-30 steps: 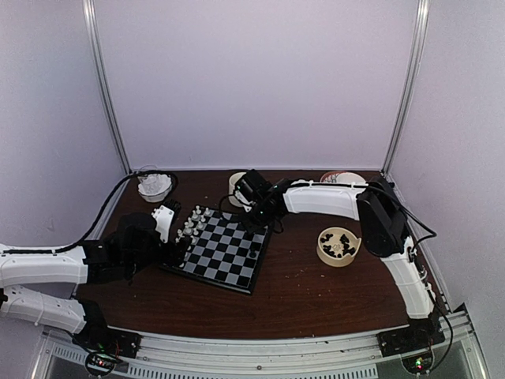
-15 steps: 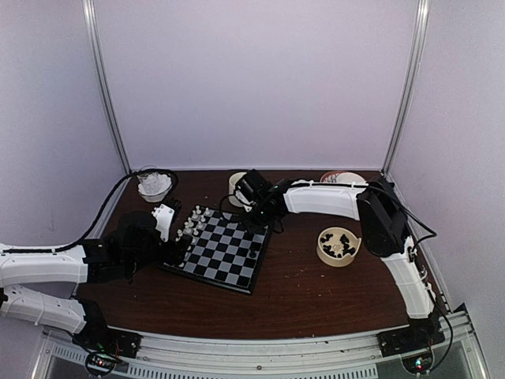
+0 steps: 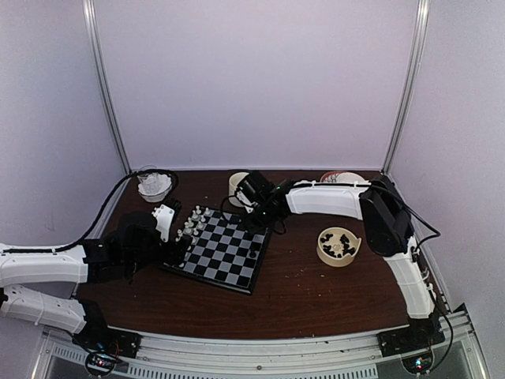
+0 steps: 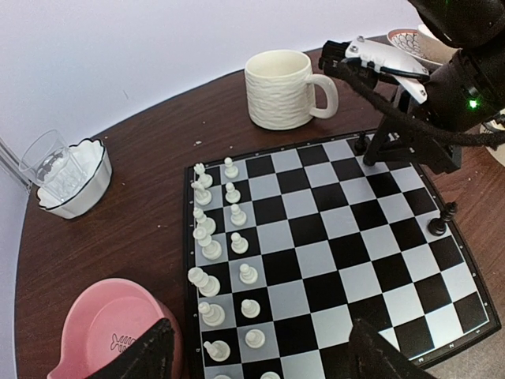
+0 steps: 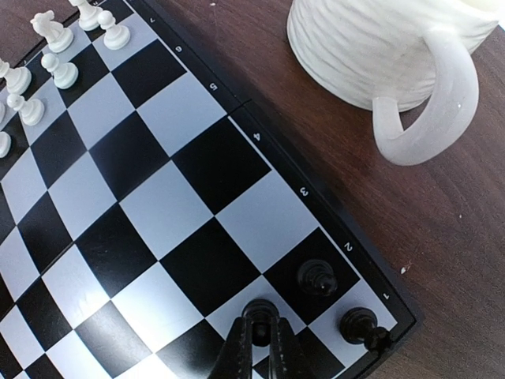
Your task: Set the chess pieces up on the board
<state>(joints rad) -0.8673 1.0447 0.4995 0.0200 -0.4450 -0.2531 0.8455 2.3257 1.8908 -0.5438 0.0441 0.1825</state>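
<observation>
The board (image 3: 229, 257) lies mid-table, with white chess pieces (image 3: 193, 223) in two rows along its left side. In the right wrist view my right gripper (image 5: 264, 341) is shut on a small black piece (image 5: 260, 309) over a pale square near the board's (image 5: 142, 205) corner. Two more black pieces (image 5: 317, 278) (image 5: 359, 324) stand beside it. My left gripper (image 4: 260, 363) hangs open and empty over the board's (image 4: 316, 260) near-left edge, by the white rows (image 4: 225, 237). My right gripper (image 3: 256, 215) is at the board's far right corner.
A cream mug (image 3: 237, 185) stands just behind the board. A tan bowl (image 3: 338, 245) with black pieces sits to the right. A white bowl (image 3: 155, 186) of white lumps is at the back left. A pink bowl (image 4: 110, 328) lies under my left gripper. A plate (image 3: 342, 178) is at the back right.
The right arm has shifted very slightly at the board's far corner. The left arm and the pieces have not moved.
</observation>
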